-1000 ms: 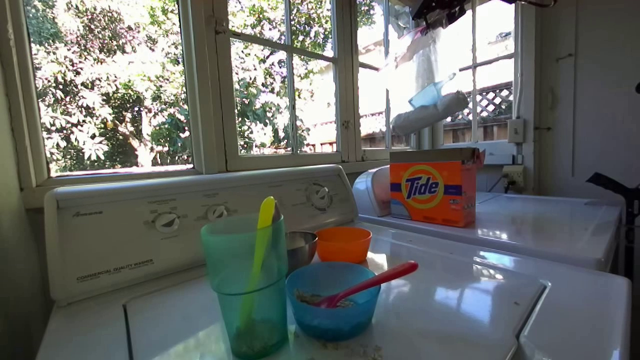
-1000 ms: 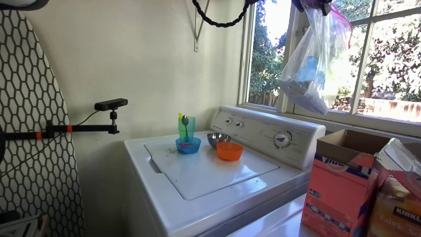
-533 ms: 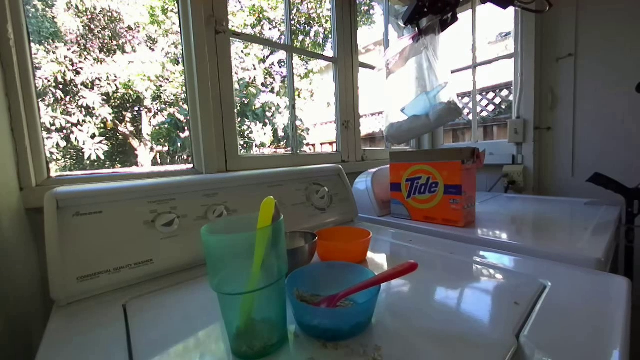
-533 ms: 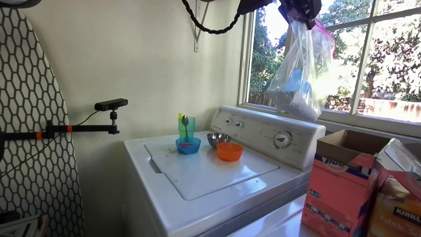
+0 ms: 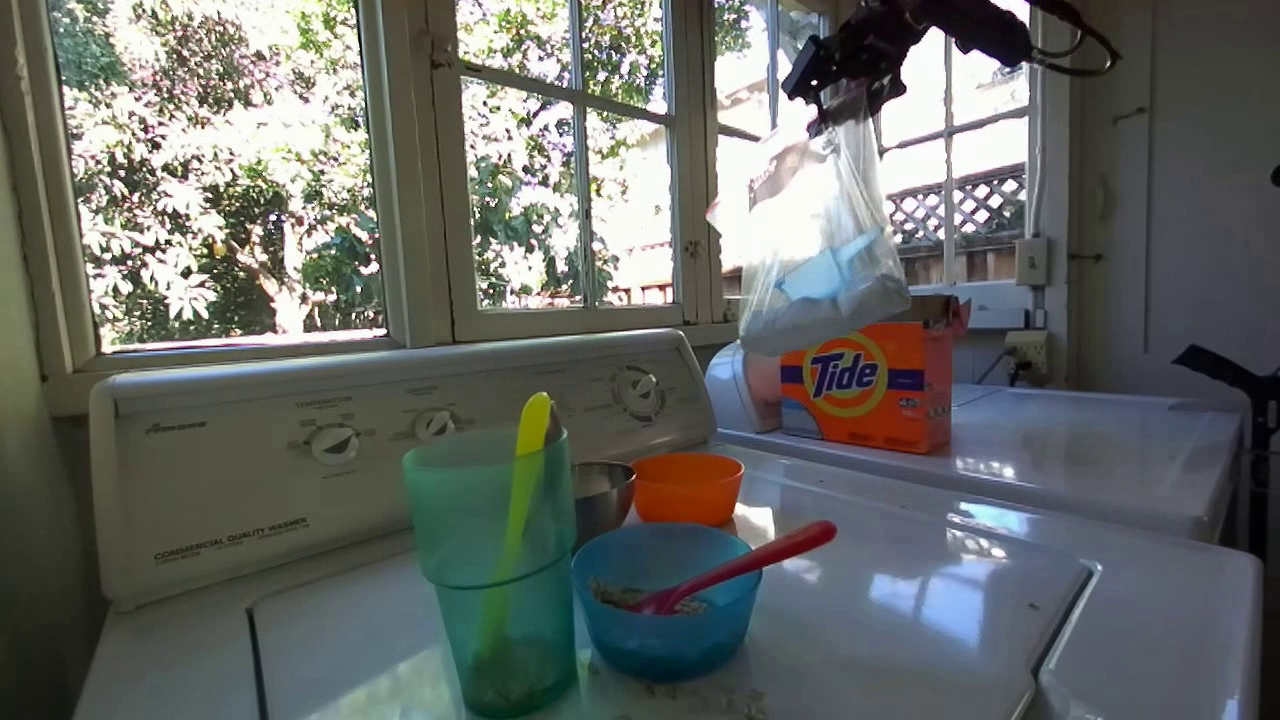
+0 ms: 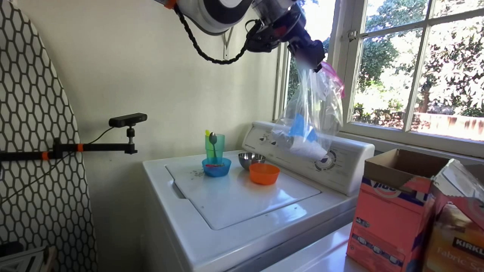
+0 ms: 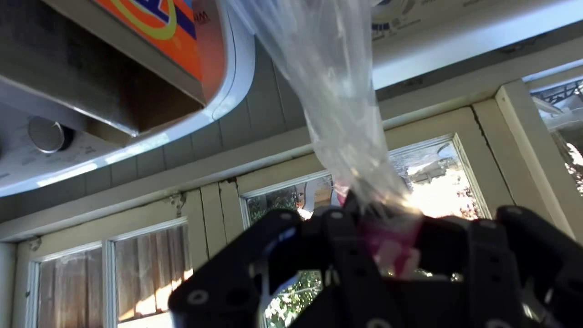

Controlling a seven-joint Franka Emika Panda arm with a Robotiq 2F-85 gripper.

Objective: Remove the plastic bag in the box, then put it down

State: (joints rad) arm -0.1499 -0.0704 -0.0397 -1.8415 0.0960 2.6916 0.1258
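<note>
The clear plastic bag (image 6: 314, 102) hangs in the air over the washer, its pinkish zip strip trailing near the top and pale and light-blue contents sagging at its bottom. My gripper (image 6: 315, 67) is shut on its upper end. In the wrist view the bag (image 7: 337, 82) runs bunched up into the gripper (image 7: 387, 205), with pink strip between the dark fingers. The orange Tide box (image 5: 865, 395) stands upright with its top open. In an exterior view the bag (image 5: 825, 250) overlaps the box's upper left; elsewhere box (image 6: 387, 223) and bag appear well apart.
On the washer (image 6: 242, 204) are a green cup (image 5: 490, 600) with utensils, a blue bowl (image 5: 665, 640) with a red spoon, an orange bowl (image 5: 690, 490) and a metal bowl (image 6: 251, 160). A Kirkland box (image 6: 453, 241) adjoins the Tide box. Windows line the back.
The gripper has come down and sideways, away from the box and over the washer, carrying the bag along. More of the arm now shows. The boxes and bowls have stayed put.
</note>
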